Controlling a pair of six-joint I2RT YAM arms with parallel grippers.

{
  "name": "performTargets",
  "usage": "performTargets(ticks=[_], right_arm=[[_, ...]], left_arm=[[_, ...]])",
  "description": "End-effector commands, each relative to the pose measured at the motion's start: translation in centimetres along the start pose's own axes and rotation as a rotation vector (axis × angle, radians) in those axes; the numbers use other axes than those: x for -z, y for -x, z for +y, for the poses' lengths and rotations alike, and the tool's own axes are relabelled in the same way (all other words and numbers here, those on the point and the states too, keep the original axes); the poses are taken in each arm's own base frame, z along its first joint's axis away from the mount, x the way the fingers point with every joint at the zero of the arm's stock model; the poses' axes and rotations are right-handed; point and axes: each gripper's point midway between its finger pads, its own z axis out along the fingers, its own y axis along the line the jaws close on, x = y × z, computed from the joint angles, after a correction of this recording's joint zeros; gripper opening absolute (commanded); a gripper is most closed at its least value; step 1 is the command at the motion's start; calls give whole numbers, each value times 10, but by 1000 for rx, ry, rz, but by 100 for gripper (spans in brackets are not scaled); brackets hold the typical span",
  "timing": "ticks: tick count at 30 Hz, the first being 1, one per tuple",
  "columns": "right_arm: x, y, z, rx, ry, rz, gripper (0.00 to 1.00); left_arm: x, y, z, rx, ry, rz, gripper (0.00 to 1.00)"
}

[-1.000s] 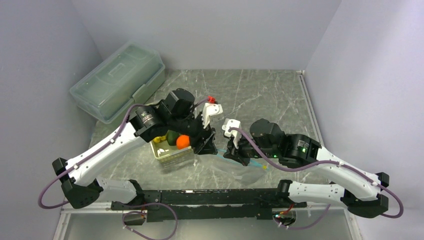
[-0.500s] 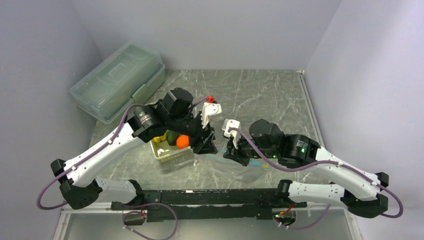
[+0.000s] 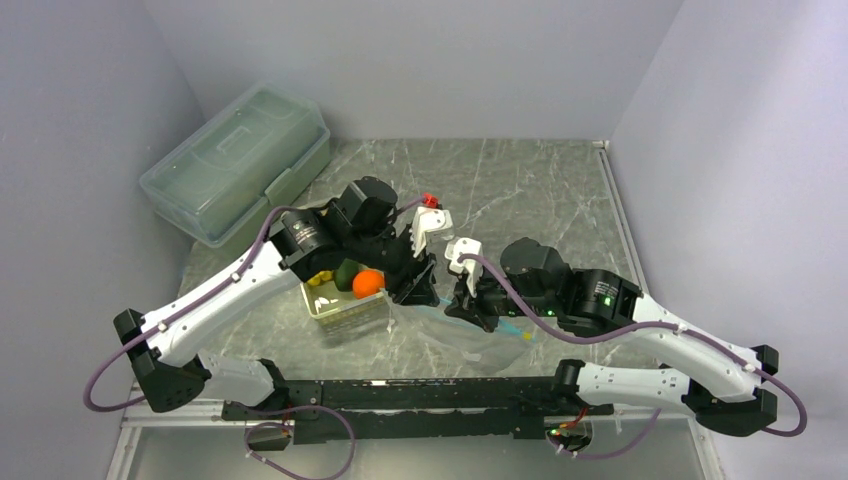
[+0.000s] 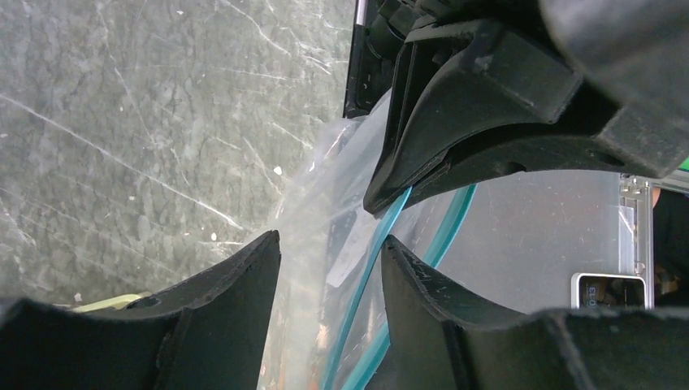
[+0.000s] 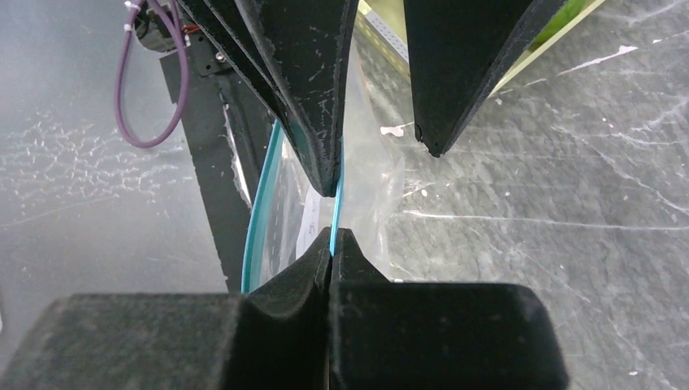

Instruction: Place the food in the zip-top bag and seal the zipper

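Observation:
The food [image 3: 366,282], an orange, a dark green piece and yellow pieces, lies in the pale basket [image 3: 350,311]. The clear zip-top bag [image 3: 472,338] lies right of it, its mouth raised. My right gripper [image 5: 331,240] is shut on one teal strip of the zipper [image 5: 335,207]; from above it [image 3: 463,304] sits at the bag's mouth. My left gripper [image 4: 329,244] is open and straddles the same bag edge [image 4: 313,244], the zipper [image 4: 371,264] running between its fingers without being pinched. From above it [image 3: 418,290] sits just right of the basket. The other strip [image 5: 256,215] bows away.
A large translucent lidded storage box [image 3: 240,158] stands at the back left against the wall. The black rail [image 3: 420,395] carrying the arm bases runs along the near edge. Both grippers are almost tip to tip over the marbled tabletop [image 3: 520,200].
My left arm has shifted a little right toward the bag's mouth and its jaws have narrowed somewhat. The right gripper has kept its hold on the zipper and barely moved.

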Motion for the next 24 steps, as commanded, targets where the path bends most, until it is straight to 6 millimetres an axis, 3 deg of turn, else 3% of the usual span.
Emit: performTargets(ticks=[1,9,17,24], right_arm=[[11,27,-1,-20,-21,-112,0],[12,33,-8,-18,-61,-113,0],[19,41,-10,-22,-79,-101,0],[24,44,-8,-33,-73,-129,0]], left_arm=[[-6,-3,-3,-35,-32,8,54],[-9,-14,-8,-26,-60,46,53],[-4,-22,-6,-29,-36,94,60],[-1,-15,-6,-50,-17,38,60]])
